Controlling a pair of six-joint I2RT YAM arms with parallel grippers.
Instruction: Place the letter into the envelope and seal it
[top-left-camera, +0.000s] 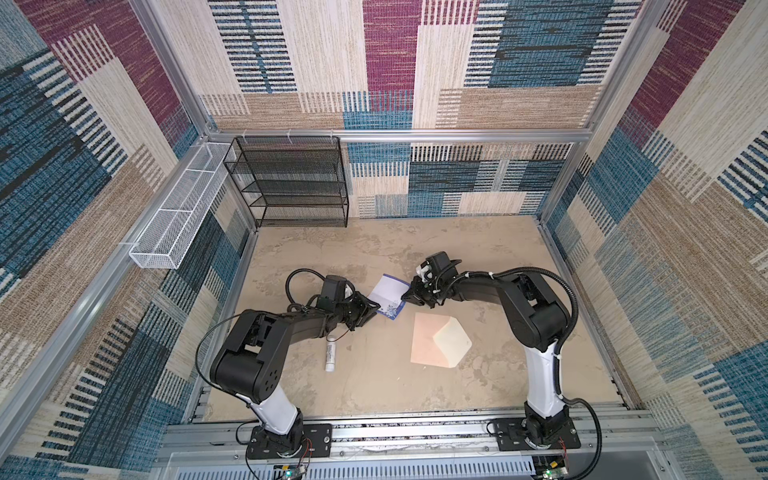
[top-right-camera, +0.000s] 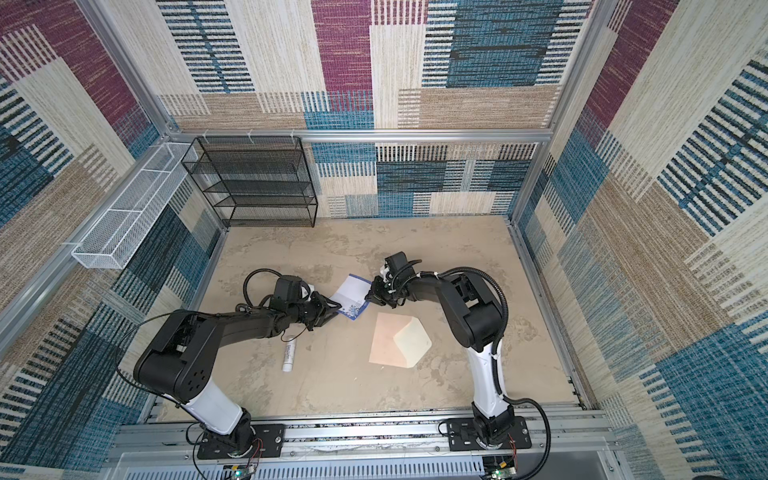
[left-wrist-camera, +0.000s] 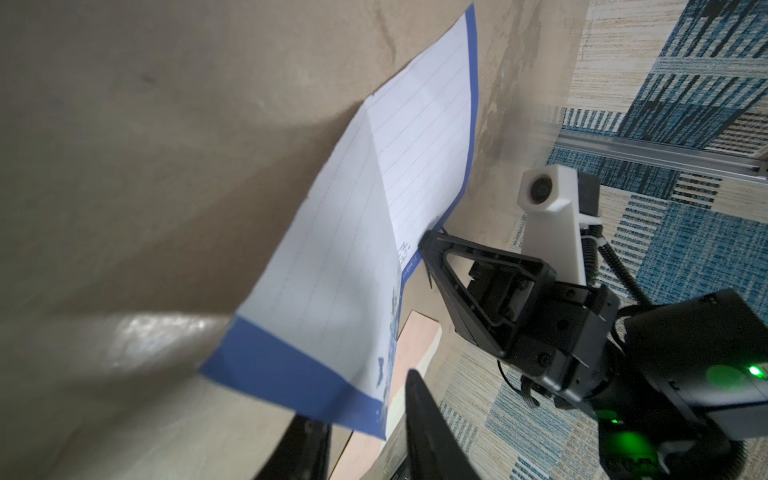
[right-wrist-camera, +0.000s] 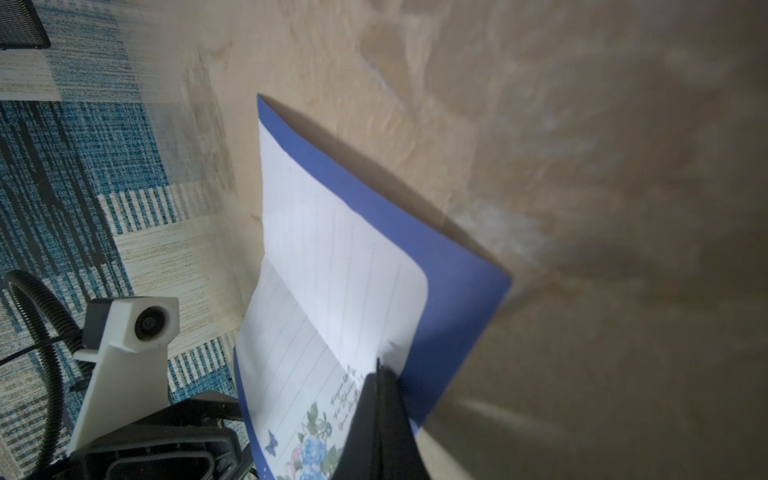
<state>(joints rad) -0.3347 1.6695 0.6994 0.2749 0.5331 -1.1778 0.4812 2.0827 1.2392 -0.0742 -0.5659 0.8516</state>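
Envelope (top-left-camera: 428, 345): peach, cream flap open; lay flat near your right arm.
Letter (top-left-camera: 388, 296): white, lined, blue-bordered, floral corner; creased, spanned between both grippers, just beyond the envelope.
Right gripper (right-wrist-camera: 379, 368): pinched tight on the letter's edge.
Left gripper (top-left-camera: 375, 309): jaws parted, straddling the opposite corner.

Cursive script on the letter (right-wrist-camera: 332, 291) and print on the white tube (top-left-camera: 331, 356) are unreadable.

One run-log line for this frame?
right end effector: shut on letter edge | left end effector: open, astride letter's other side | envelope: on table, flap open, letter not inserted
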